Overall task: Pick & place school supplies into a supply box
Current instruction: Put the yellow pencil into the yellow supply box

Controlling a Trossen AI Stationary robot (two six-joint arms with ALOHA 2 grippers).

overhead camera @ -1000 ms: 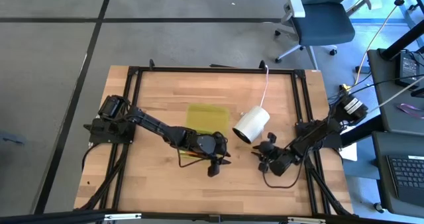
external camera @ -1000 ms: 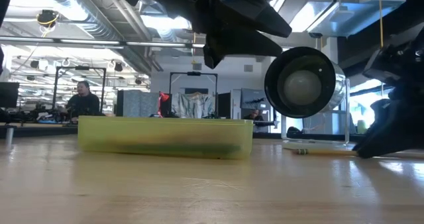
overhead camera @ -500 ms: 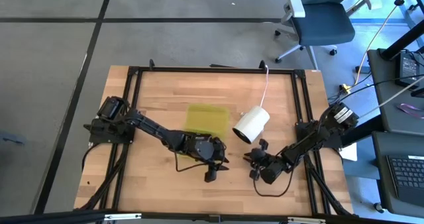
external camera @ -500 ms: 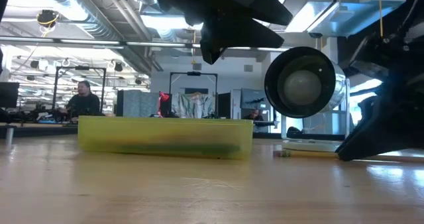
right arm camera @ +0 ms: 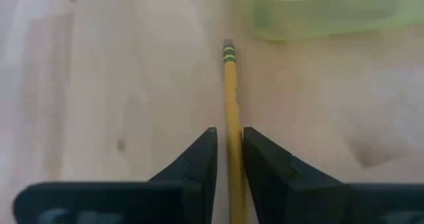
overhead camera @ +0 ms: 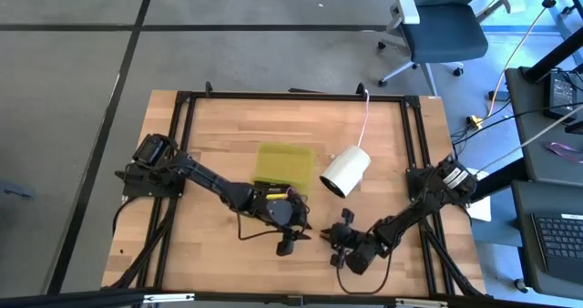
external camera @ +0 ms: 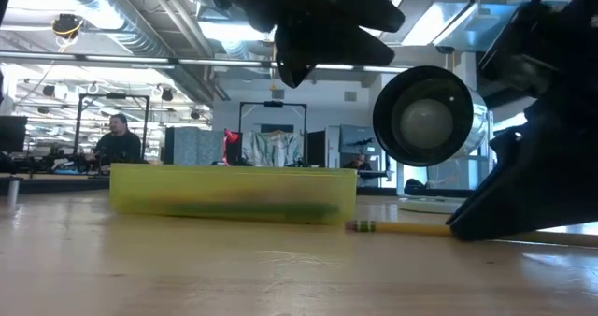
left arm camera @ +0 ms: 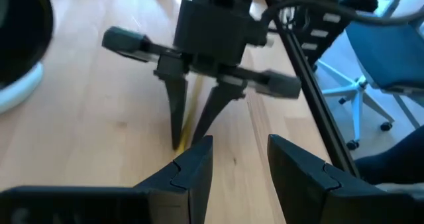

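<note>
wooden table [overhead camera: 219, 135], open-plan workshop behind; no legible writing. right gripper [right arm camera: 228, 151] clamped on yellow pencil [right arm camera: 231, 98] lying beside supply box [overhead camera: 284, 165]. left gripper [left arm camera: 240, 159]: fingers apart, empty, facing it.

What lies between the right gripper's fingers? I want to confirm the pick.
In the right wrist view, a yellow pencil runs between the right gripper's fingers, its eraser end pointing toward the supply box.
</note>
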